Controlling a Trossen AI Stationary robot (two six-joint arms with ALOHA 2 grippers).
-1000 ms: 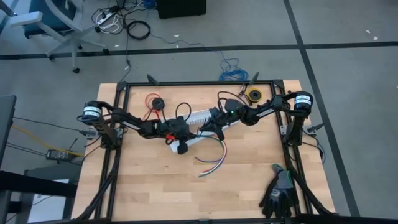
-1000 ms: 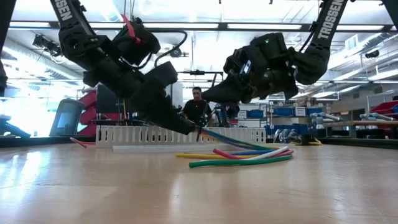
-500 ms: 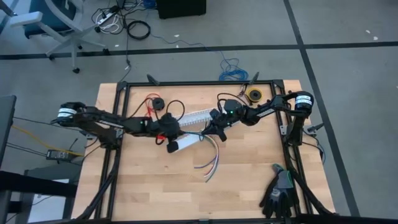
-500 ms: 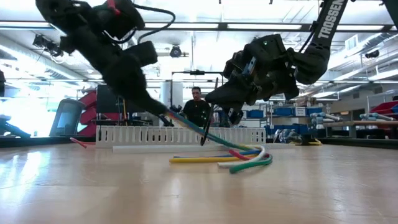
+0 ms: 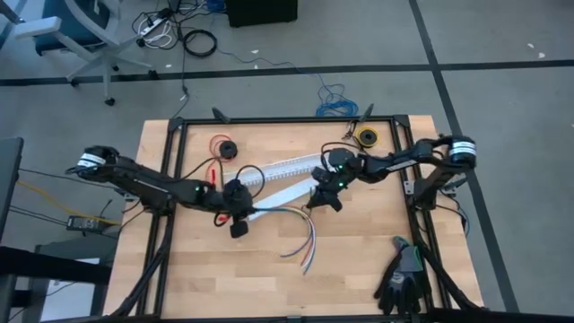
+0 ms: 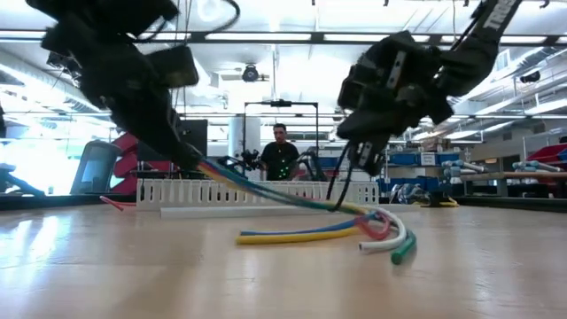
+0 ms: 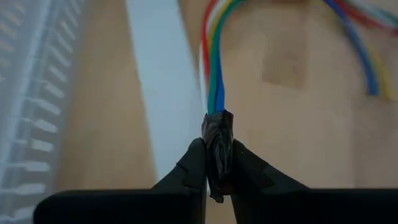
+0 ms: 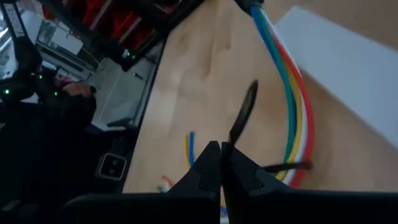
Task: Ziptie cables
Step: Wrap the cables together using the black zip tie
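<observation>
The cables point(image 5: 291, 215), a bundle of coloured wires bound with black tape at one end, run from my left gripper point(image 5: 250, 213) toward the table's right and curve toward its near edge. Their free ends point(image 6: 390, 241) lie on the table. My left gripper point(image 7: 217, 177) is shut on the taped end. My right gripper point(image 5: 319, 199) hovers over the middle of the cables, shut on the ziptie point(image 8: 244, 112), a thin dark strip. In the low view the ziptie point(image 6: 341, 182) hangs below the right gripper point(image 6: 365, 158). My left gripper pinches the black-taped end point(image 7: 217, 140) of the cables between its two fingers. It comes slanting down from the table's left, in line with the wires. That end is lifted, and the wires slope down to the table. My right gripper pinches one end of the ziptie point(image 8: 231, 138) at its fingertips. The strip runs on away from the fingers and hangs down toward the cables; whether it touches them I cannot tell.
A white slotted channel point(image 5: 289, 167) and a flat white strip point(image 5: 280, 190) lie behind the cables. A red wire on a black spool point(image 5: 222, 146) and a yellow roll point(image 5: 366, 136) sit at the far edge. Black gloves point(image 5: 404, 278) lie near right. A person point(image 6: 280, 155) stands beyond the table.
My left gripper has drawn back toward the table's left edge and risen, taking the taped end with it. The wires have slid after it, and their free ends have swung toward the near edge. My right gripper has shifted toward the right and near edges and rolled, still shut.
</observation>
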